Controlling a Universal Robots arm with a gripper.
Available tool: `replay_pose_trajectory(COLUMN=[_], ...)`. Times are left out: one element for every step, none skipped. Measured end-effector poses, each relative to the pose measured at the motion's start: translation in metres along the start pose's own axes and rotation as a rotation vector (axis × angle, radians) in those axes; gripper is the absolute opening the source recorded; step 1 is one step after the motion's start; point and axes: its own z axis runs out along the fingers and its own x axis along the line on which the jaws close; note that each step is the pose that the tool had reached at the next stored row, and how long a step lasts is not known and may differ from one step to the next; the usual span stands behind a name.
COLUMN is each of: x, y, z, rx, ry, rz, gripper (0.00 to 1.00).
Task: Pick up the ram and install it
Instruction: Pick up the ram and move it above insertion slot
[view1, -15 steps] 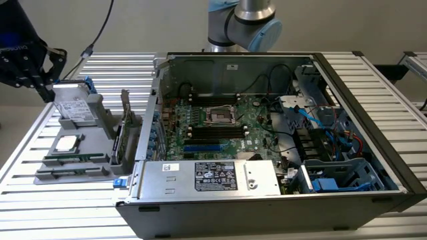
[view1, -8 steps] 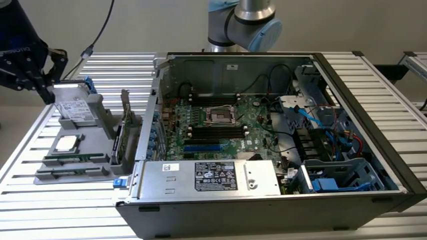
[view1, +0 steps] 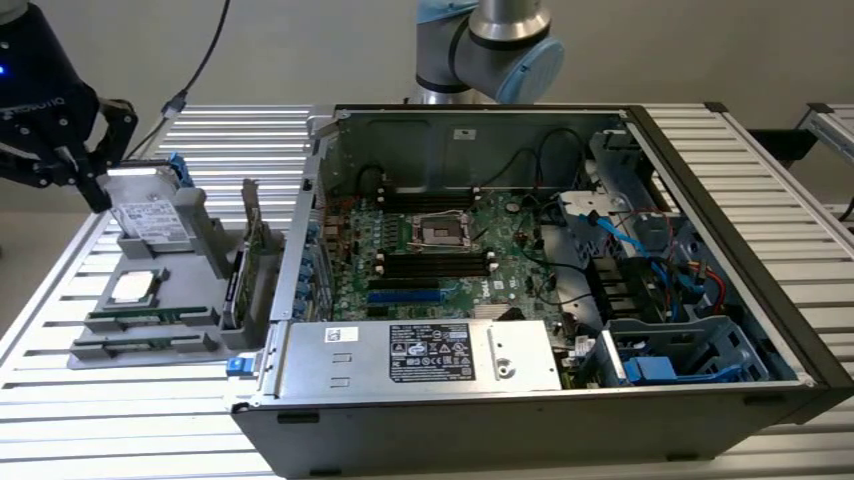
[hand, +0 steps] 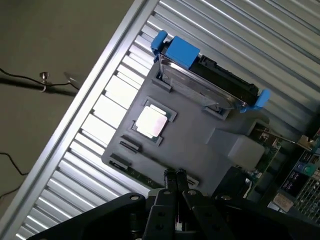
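The ram (view1: 150, 317) is a thin green stick lying in a slot of the grey parts holder (view1: 200, 255), on the exterior view's left beside the open computer case. In the wrist view the ram (hand: 131, 170) runs along the holder's (hand: 200, 130) near edge, partly hidden behind my fingers. My gripper (view1: 83, 182) hangs above the holder's far end, well clear of the ram. Seen from the wrist, the gripper (hand: 174, 175) is shut with its two slim fingers pressed together and nothing between them.
The holder also carries a hard drive with blue brackets (hand: 205, 75), a square processor (hand: 151, 121) and an upright card (view1: 248, 262). Inside the case (view1: 747, 300), the motherboard has long black slots (view1: 430, 263) near the processor socket (view1: 441, 231). A power supply (view1: 420, 355) sits at the front.
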Motion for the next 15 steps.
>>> replay_pose_trajectory(x=[0.0, 0.0, 0.0, 0.0, 0.0, -0.0001, -0.0001, -0.0001, -0.0001, -0.0001, -0.0001, -0.0001, -0.0001, -0.0001, -0.0002], y=[0.0, -0.0001, -0.0001, -0.0001, -0.0001, -0.0002, -0.0002, -0.0002, -0.0003, -0.0003, -0.0003, -0.0003, -0.0004, -0.0004, -0.0004], z=[0.0005, 0.001, 0.0016, 0.0021, 0.0026, 0.0031, 0.0036, 0.0042, 0.0047, 0.0053, 0.0058, 0.0064, 0.0069, 0.0075, 0.0081], rx=[0.0004, 0.0008, 0.0012, 0.0015, 0.0019, 0.0023, 0.0027, 0.0031, 0.0034, 0.0038, 0.0042, 0.0046, 0.0049, 0.0053, 0.0057], ry=[0.001, 0.002, 0.0028, 0.0038, 0.0048, 0.0057, 0.0067, 0.0076, 0.0086, 0.0096, 0.0104, 0.0115, 0.0125, 0.0134, 0.0144], rz=[-0.018, -0.036, -0.054, -0.072, -0.09, -0.108, -0.126, -0.145, -0.163, -0.182, -0.198, -0.218, -0.236, -0.254, -0.272], gripper=[0.1, 0.1, 0.1, 0.1, 0.1, 0.1, 0.1, 0.1, 0.1, 0.1, 0.1, 0.1, 0.1, 0.1, 0.1])
